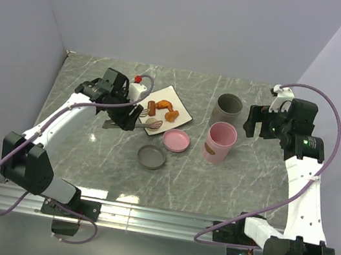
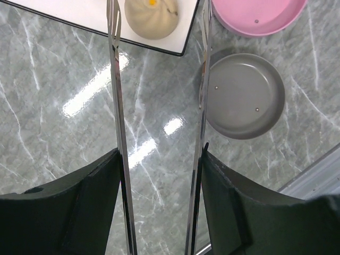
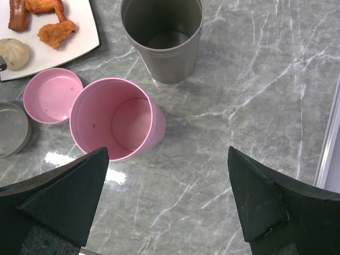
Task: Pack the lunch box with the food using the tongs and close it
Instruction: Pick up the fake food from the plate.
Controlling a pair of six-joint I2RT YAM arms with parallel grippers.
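Note:
My left gripper (image 2: 160, 154) holds the silvery tongs (image 2: 118, 101); one thin arm lies against each finger, and the two arms stand apart. Their tips reach the white plate (image 2: 90, 16), one on each side of the pale beige ball (image 2: 151, 17). Seen from above, this gripper (image 1: 123, 114) hovers at the plate's near-left corner. The plate holds the sausage (image 1: 152, 107), the curved orange piece (image 1: 166, 106) and the nugget (image 1: 171, 116). The lunch box is a pink cup (image 3: 114, 119) and a grey cup (image 3: 162, 37), both upright and uncovered. My right gripper (image 3: 167, 154) hangs open and empty beside them.
A pink lid (image 1: 176, 140) and a grey lid (image 1: 152, 157) lie on the marble table in front of the plate. A small white piece with a red end is part of my left gripper. Walls close off the back and both sides.

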